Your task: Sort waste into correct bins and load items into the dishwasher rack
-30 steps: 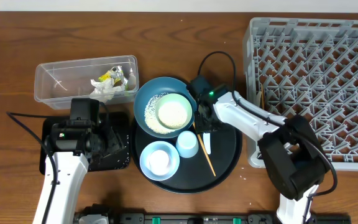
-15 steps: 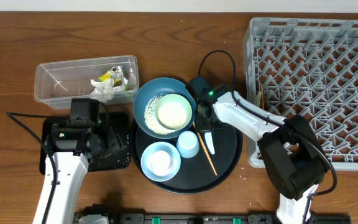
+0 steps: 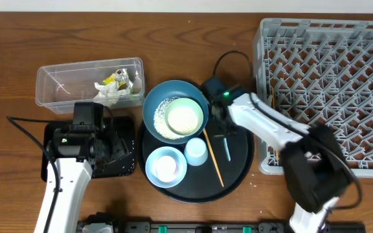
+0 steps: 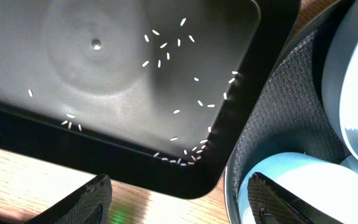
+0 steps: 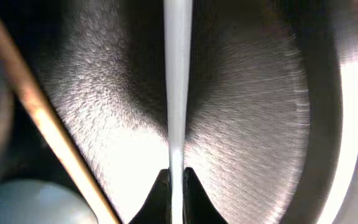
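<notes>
My right gripper (image 3: 225,134) (image 5: 176,177) is shut on the white knife (image 3: 226,149) (image 5: 178,74), held edge-on just above the round black tray (image 3: 239,162). A wooden chopstick (image 3: 214,158) (image 5: 48,130) lies just to its left, beside the white cup (image 3: 195,150). The dark blue bowl (image 3: 155,107) holds rice grains and the pale green bowl (image 3: 184,116). A light blue bowl (image 3: 166,165) sits at the tray's front. My left gripper (image 3: 102,155) (image 4: 179,208) hangs open over the flat black tray (image 4: 104,81), which has scattered rice grains (image 4: 166,46).
The clear tub (image 3: 63,84) at the back left holds a crumpled napkin (image 3: 109,94) and a yellow-green wrapper (image 3: 116,79). The grey dishwasher rack (image 3: 329,90) fills the right side, close to the round tray. Cables trail from both arms.
My right gripper has shut on the knife and turned it onto its edge, and the arm has shifted slightly right. The left arm has not moved.
</notes>
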`<state>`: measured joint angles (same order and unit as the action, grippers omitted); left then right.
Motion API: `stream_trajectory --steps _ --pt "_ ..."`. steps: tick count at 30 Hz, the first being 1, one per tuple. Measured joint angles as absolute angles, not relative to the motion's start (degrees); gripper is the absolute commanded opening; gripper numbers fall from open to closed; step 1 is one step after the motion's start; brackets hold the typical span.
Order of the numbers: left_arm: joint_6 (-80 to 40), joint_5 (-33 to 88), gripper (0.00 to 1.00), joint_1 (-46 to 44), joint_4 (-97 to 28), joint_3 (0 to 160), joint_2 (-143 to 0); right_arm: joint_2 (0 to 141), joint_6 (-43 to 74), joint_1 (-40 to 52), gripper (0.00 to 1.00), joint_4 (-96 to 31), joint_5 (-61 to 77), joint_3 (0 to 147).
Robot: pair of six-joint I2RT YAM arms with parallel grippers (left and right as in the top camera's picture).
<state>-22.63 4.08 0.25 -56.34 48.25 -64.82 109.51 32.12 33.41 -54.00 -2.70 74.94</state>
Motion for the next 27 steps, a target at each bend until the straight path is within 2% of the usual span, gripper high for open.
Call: stream_trajectory --steps 14,23,27 --pt "-22.6 4.1 0.72 0.3 -56.3 48.2 -64.8 88.4 25.7 24.9 0.05 -60.2 -3.7 74.9" --pt "-22.6 4.1 0.72 0.3 -56.3 48.2 -64.8 86.6 20.3 13.5 0.05 -65.4 -6.0 74.9" --pt "-22.6 4.1 0.72 0.3 -56.3 48.2 -64.8 87.9 18.9 11.8 0.04 -65.6 -7.3 74.9"
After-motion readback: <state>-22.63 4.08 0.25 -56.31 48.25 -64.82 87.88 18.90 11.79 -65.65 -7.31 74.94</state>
